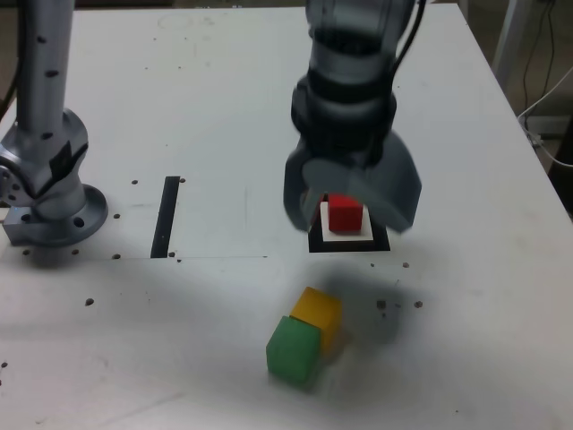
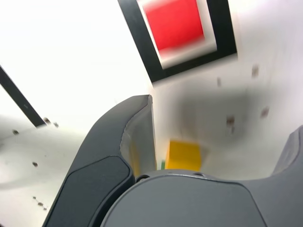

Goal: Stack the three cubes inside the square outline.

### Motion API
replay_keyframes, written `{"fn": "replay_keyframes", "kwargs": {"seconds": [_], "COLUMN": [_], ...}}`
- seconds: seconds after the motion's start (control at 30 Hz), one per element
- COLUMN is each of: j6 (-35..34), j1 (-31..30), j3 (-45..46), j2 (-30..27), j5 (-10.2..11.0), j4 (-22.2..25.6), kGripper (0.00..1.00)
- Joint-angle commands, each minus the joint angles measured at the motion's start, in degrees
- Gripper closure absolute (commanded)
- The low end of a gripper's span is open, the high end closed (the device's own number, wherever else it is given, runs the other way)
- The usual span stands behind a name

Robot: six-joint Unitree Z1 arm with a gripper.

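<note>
Claw [image 1: 354, 226] is hovering over the table [image 1: 224, 116], jaws standing wide apart and holding nothing, and is partly hiding the red cube [image 1: 345, 214], which is sitting inside the square outline [image 1: 349, 245]. Farther from the table's far edge, below the open jaws, the yellow cube [image 1: 318, 310] and green cube [image 1: 294, 349] are resting close together.

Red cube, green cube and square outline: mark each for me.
Red cube [image 1: 345, 216]: exterior view, front face.
Green cube [image 1: 293, 349]: exterior view, upper face.
Square outline [image 2: 191, 62]: wrist view, black border.
</note>
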Motion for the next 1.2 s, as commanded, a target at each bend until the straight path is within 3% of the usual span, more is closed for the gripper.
{"fn": "replay_keyframes", "kwargs": {"seconds": [0.0,0.6,0.77,0.87,1.07,1.17], "j6": [0.09,1.23,1.25,1.22,0.9,0.9], "j1": [-1.27,-5.4,-6.12,-6.27,-6.28,-6.28], "j3": [0.01,6.11,6.9,7.08,7.5,7.82], "j2": [0.9,4.66,5.78,6.71,7.68,7.76], "j5": [-0.64,-4.81,-6.29,-7.19,-7.48,-7.28], "j4": [-0.09,-7.46,-8.92,-9.17,-9.41,-9.48], "kGripper": [0.01,0.03,0.08,0.2,0.66,0.73]}}
